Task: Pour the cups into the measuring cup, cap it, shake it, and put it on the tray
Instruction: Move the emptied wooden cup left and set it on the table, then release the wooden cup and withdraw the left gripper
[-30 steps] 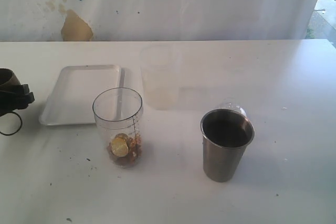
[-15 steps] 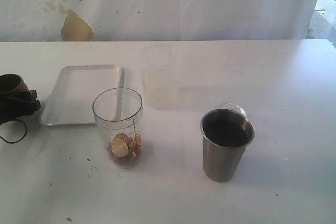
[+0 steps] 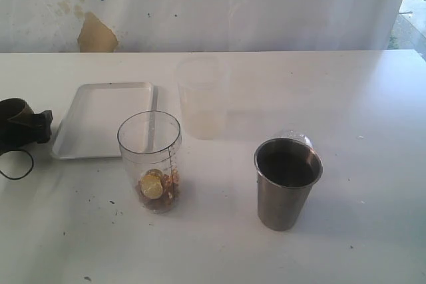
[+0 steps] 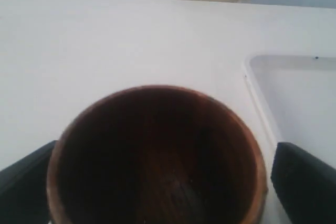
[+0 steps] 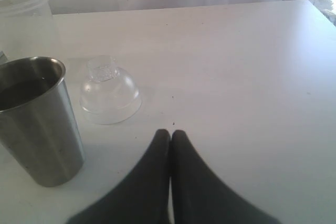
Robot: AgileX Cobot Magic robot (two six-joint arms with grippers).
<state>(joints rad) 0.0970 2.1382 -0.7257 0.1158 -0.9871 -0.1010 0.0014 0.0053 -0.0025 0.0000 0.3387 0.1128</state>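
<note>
Here, a tapered steel tumbler (image 5: 39, 124) stands beside a clear domed lid (image 5: 110, 95).

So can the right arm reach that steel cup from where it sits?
Probably yes: the steel cup stands near the right tool with nothing between them, though the shut tool would have to open first.

The closed right end effector (image 5: 170, 134) hangs near a clear dome lid (image 5: 110, 95) beside the steel tumbler (image 5: 39, 124).

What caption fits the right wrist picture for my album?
Shut right pincer near a steel tumbler and a clear dome lid on the white table.
</note>
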